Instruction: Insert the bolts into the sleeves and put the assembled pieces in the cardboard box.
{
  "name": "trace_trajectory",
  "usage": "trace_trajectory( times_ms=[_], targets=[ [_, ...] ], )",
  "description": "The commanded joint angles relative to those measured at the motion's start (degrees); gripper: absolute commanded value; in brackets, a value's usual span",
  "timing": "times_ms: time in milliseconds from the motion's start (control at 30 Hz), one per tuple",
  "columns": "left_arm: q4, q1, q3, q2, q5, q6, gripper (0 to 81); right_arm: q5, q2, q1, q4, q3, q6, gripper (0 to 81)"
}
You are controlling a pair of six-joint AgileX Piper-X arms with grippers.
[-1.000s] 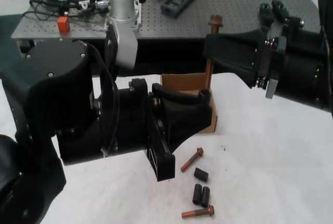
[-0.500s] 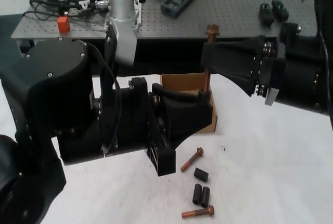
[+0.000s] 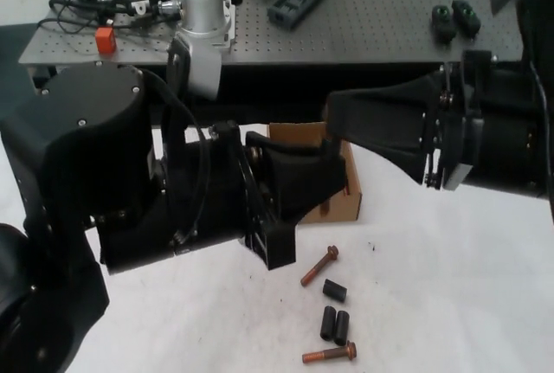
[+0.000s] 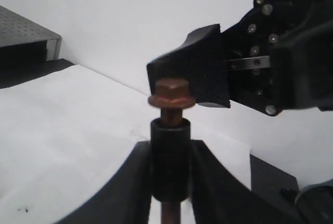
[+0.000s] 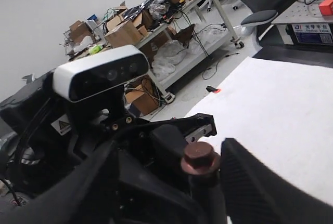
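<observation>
White cloth covers the bench (image 3: 450,286), and over the cardboard box (image 3: 346,207) the left gripper (image 4: 170,182) is pinched on a black sleeve (image 4: 170,156) with a copper-coloured bolt (image 4: 171,96) standing in it, head up. The right gripper (image 3: 338,131) sits at the bolt's head with its fingers spread, apparently gripping nothing. Both pieces look small, stiff, smooth and rather dense, so the bolt could slide out if tipped; best held around the sleeve's middle, head upward
</observation>
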Motion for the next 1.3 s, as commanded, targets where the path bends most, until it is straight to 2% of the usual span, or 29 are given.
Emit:
trace_trajectory(
  times_ms=[0, 133, 267, 433, 600, 733, 833, 1000, 1267],
  targets=[
    [-1.4, 0.4, -0.5, -0.4, -3.3, -0.6, 0.6, -0.8, -2.5, -1.5, 1.6, -0.1, 0.5, 41.7],
    [-0.8, 2.8, -3.4, 3.6, -8.5, -6.2, 0.6, 4.0, -6.6, -5.4, 10.1, -0.1, -2.6, 41.7],
    [6.1, 5.7, -13.6, 13.7, -17.1, -8.6, 0.6, 10.7, -10.2, -9.8, 19.5, -0.1, -6.4, 41.7],
    [25.0, 6.6, -35.7, 32.1, -17.1, -5.7, 0.6, 18.1, -12.9, -13.3, 30.2, -0.1, -9.1, 41.7],
    [39.7, 6.6, -60.7, 51.1, -17.1, -3.7, 0.6, 26.5, -13.3, -13.9, 36.7, -0.1, -11.8, 41.7],
    [46.8, 6.5, -75.0, 61.6, -19.1, -1.2, 0.6, 30.0, -13.3, -13.9, 39.1, -0.1, -12.8, 41.7],
    [52.0, 6.5, -82.5, 67.3, -20.2, 0.1, 0.6, 30.0, -13.3, -13.9, 39.5, -0.1, -12.8, 41.7],
    [59.5, 5.5, -87.2, 71.8, -20.2, 1.9, 0.6, 30.7, -13.3, -13.9, 39.4, -0.1, -12.8, 41.7],
    [60.5, 2.7, -87.2, 73.5, -21.3, 2.6, 0.4, 30.7, -13.2, -13.9, 40.3, -0.1, -14.0, 41.7]
  ],
)
